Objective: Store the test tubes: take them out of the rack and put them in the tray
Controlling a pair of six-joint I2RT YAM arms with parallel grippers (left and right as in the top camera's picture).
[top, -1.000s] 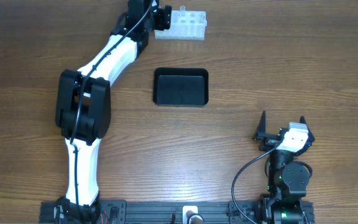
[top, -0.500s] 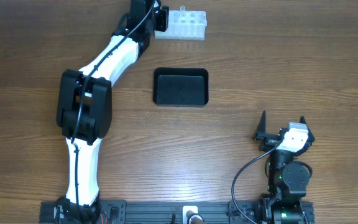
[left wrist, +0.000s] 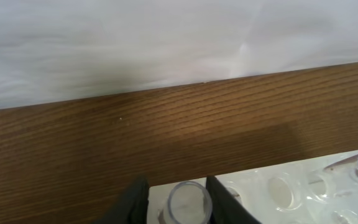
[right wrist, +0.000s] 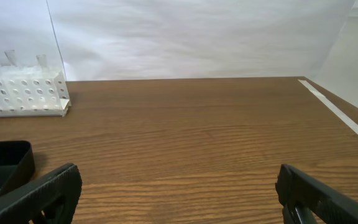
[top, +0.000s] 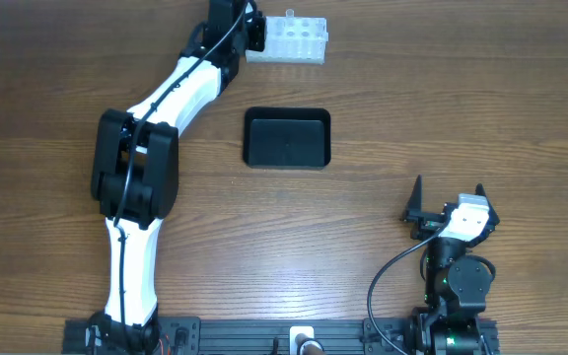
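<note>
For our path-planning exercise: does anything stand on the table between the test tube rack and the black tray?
Nothing visible does: only bare wooden table lies between the rack and the tray. The left gripper is at the rack's left end.

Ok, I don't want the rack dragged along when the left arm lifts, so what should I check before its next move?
1. Aim of the left gripper on a test tube in the rack: ok, one finger stands on each side of it.
2. Grip on the test tube: not ok, a gap shows between it and one finger.
3. Whether the test tube sits loose in its hole: cannot tell.
4. Room in the tray: ok, nothing lies in it.
5. Path clear of the right gripper: ok, it is open near its own base, apart from rack and tray.
</note>
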